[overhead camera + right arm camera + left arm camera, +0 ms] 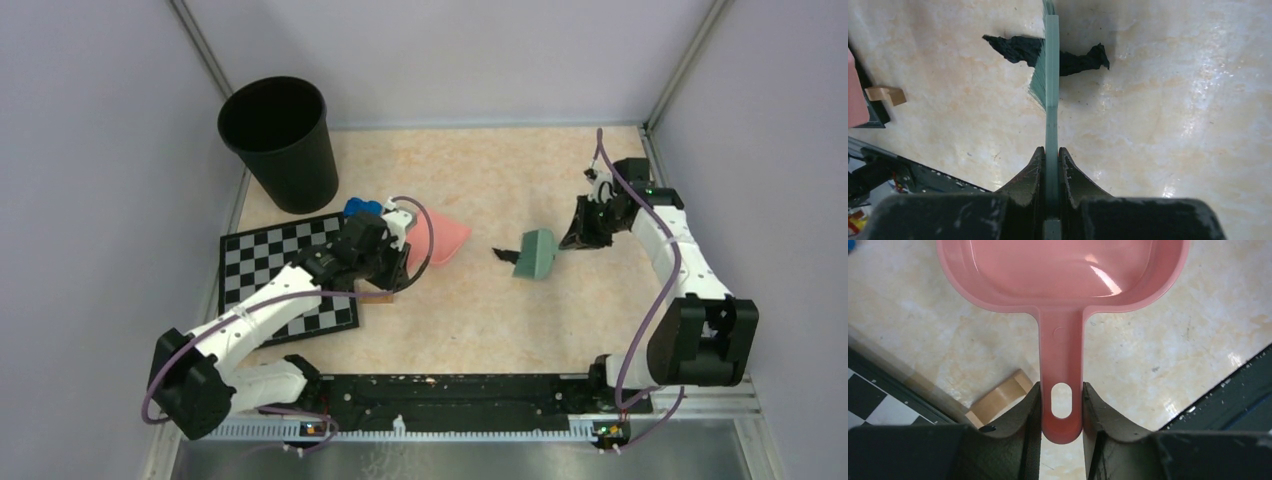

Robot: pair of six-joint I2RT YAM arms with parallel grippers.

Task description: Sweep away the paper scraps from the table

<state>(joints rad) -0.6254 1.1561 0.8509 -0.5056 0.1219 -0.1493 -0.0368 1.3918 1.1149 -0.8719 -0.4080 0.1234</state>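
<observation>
My left gripper is shut on the handle of a pink dustpan, whose pan points away over the table. From above, the dustpan lies left of centre with the left gripper at its front left. My right gripper is shut on the thin handle of a green brush. Its bristles rest against a black paper scrap. From above, this scrap sits just left of the brush, between brush and dustpan, with the right gripper to the right. No other paper scraps show.
A black bin stands at the back left. A chequered board lies under the left arm, with a small blue toy car at its far corner and a tan wooden block by its near corner. A black rail runs along the near edge.
</observation>
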